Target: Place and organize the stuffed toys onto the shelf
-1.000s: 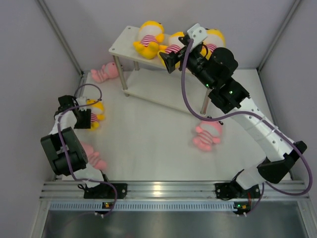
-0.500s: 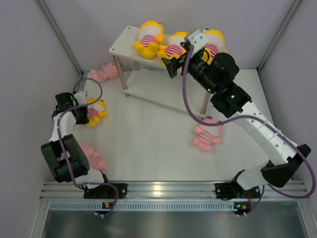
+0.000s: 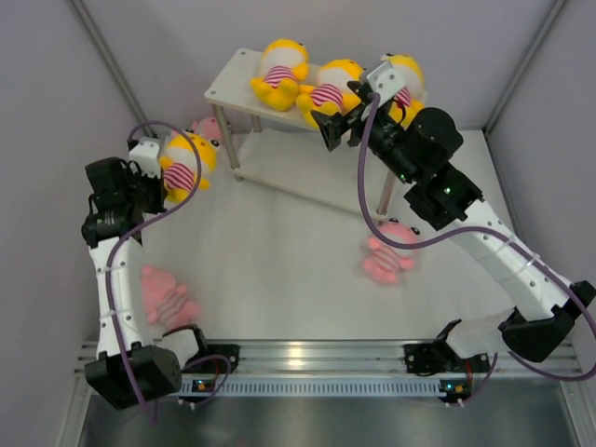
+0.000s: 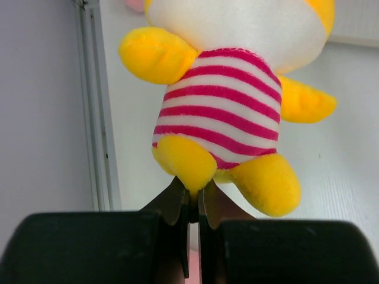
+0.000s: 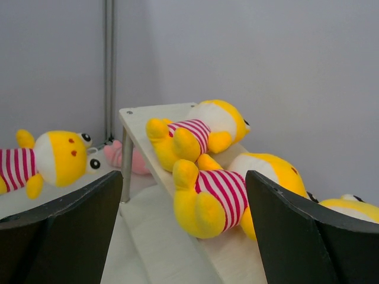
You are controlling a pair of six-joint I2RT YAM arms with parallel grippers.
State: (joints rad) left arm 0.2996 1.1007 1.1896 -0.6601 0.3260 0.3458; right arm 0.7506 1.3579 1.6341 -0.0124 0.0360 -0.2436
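- Three of the seven toys are shelved in the top view. The left yellow toy (image 3: 279, 70), middle yellow toy (image 3: 328, 88) and right yellow toy (image 3: 402, 79) lie on the top board of the shelf (image 3: 228, 86), and its lower board looks bare.
- My left gripper (image 3: 160, 177) carries the fourth yellow toy (image 3: 186, 163) off the table, left of the shelf. My right gripper (image 3: 340, 123) hovers at the top board's near edge, beside the middle yellow toy.
- Left on the table are the far pink toy (image 3: 207, 128) by the shelf's left leg, the near pink toy (image 3: 168, 298), and the right pink toy (image 3: 389, 253) beside my right arm.
- Left wrist: the jaws are clamped on the fourth yellow toy's foot. It is a thin pinch that I judge could slip.
- Right wrist: the jaws are wide apart and hold nothing. The right yellow toy is cut off at the frame edge, so I cannot tell how it sits.
- My right arm crowds the shelf's right half and may block delivery.
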